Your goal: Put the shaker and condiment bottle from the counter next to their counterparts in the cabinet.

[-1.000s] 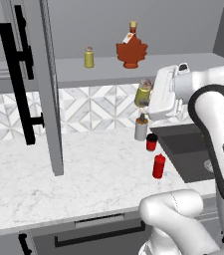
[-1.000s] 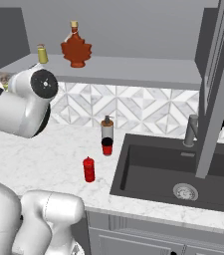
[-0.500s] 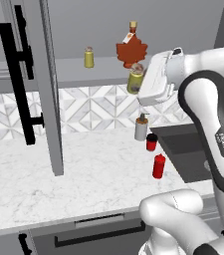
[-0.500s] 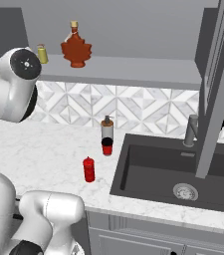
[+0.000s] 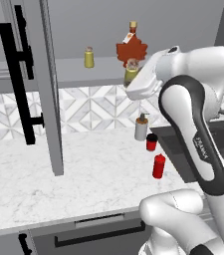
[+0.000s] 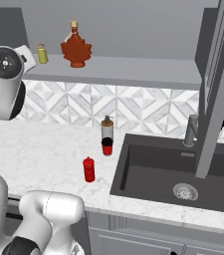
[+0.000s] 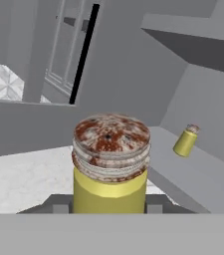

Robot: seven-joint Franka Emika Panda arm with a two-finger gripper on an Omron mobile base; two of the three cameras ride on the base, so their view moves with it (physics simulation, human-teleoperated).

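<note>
My gripper (image 5: pixel 133 83) is shut on the shaker (image 5: pixel 130 72), a yellow-green cylinder with a mottled cap. It holds the shaker at shelf height, just in front of the maple-leaf bottle (image 5: pixel 131 48). In the hand view the held shaker (image 7: pixel 111 167) stands upright between the dark fingertips (image 7: pixel 58 207). Its twin shaker (image 7: pixel 185 141) stands on the cabinet shelf (image 7: pixel 198 174) ahead to the right. From the sides, the twin (image 5: pixel 89 58) (image 6: pixel 43 54) is left of the maple-leaf bottle (image 6: pixel 75 48). The red condiment bottle (image 5: pixel 158 166) (image 6: pixel 88 169) stands on the marble counter (image 5: pixel 83 174).
A grey soap pump (image 5: pixel 142 128) and a red cup (image 5: pixel 152 142) stand by the backsplash near the sink (image 6: pixel 183 174) and faucet (image 6: pixel 191 130). The open cabinet door (image 5: pixel 48 84) with its black handle (image 5: pixel 19 74) hangs left of the arm. A second door (image 6: pixel 215 89) hangs over the sink.
The arm has raised the shaker from backsplash height up to the level of the cabinet shelf, close to the maple-leaf bottle. The things on the counter have not moved.
</note>
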